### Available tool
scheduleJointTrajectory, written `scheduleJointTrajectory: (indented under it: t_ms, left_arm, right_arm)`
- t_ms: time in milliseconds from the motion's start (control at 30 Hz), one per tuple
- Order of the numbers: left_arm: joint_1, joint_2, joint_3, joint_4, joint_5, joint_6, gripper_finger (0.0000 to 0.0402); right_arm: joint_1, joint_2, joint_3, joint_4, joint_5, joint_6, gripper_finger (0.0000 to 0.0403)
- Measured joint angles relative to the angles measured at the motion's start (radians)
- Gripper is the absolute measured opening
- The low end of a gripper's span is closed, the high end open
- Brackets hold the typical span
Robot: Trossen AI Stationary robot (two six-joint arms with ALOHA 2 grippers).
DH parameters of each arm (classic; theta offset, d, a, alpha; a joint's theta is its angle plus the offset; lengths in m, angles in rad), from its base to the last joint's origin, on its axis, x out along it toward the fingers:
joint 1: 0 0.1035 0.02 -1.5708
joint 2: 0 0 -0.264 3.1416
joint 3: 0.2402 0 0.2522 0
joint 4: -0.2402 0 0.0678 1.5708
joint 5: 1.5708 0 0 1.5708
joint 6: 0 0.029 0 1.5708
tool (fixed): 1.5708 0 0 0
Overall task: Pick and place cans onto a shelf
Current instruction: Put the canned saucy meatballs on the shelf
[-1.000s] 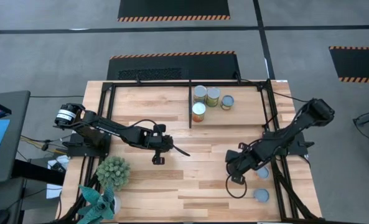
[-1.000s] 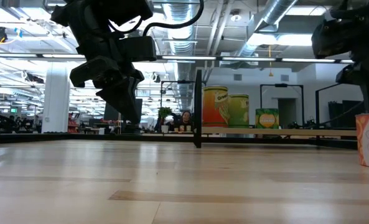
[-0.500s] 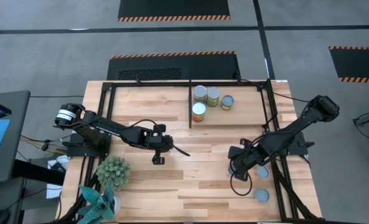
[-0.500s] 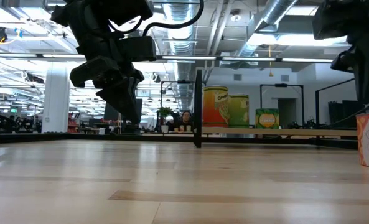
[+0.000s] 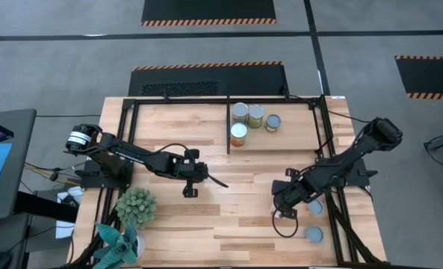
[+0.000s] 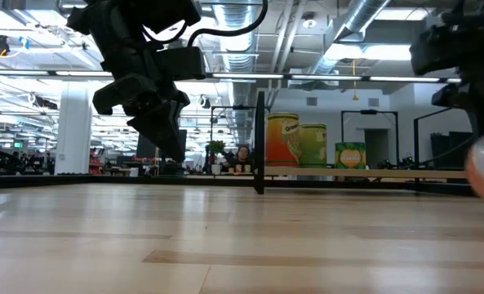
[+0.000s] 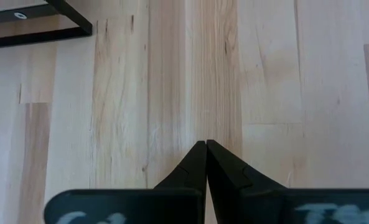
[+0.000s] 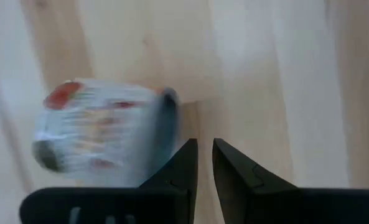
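1. Four cans stand inside the shelf [image 5: 228,101], the black barred frame at the far end of the wooden table [image 5: 206,224]. All four sit just right of its central divider bar [image 5: 228,125]: an orange-labelled can [image 5: 238,134] touching the bar, two green ones [image 5: 240,113] [image 5: 256,116] behind it, and a smaller one [image 5: 273,123] further right.

2. Loose cans remain well clear of the shelf, by the table's near right corner. One [image 5: 315,207] stands just beside the right arm; another [image 5: 313,235] stands nearer the table's front edge.

3. A further can [image 8: 103,134], white with a red mark, shows in the left part of the right wrist view. It looks tipped on its side, though blur makes that uncertain.

4. The right gripper [image 8: 205,148] hangs low over that corner, among the loose cans. Its fingers are nearly pressed together with only a thin gap, and the white can lies beside them, not between them. It holds nothing.

5. The left gripper [image 7: 206,147] waits above bare wood, nearer the table's middle and in front of the shelf's left half. Its fingers are pressed together on nothing.

6. The step in hand appears to be picking up the next can on the right.

7. The next move likely calls for spreading the right fingers, lining them up around the can's body, then closing. If the can is lying down, it may roll away.
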Motion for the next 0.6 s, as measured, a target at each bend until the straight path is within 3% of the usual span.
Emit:
scheduleJointTrajectory:
  t_ms: [600]
  left_arm:
    - [0.0,0.0,0.0,0.017,-0.004,0.02,0.0]
  right_arm:
    - [0.0,-0.006,0.004,-0.01,0.001,0.001,0.0074]
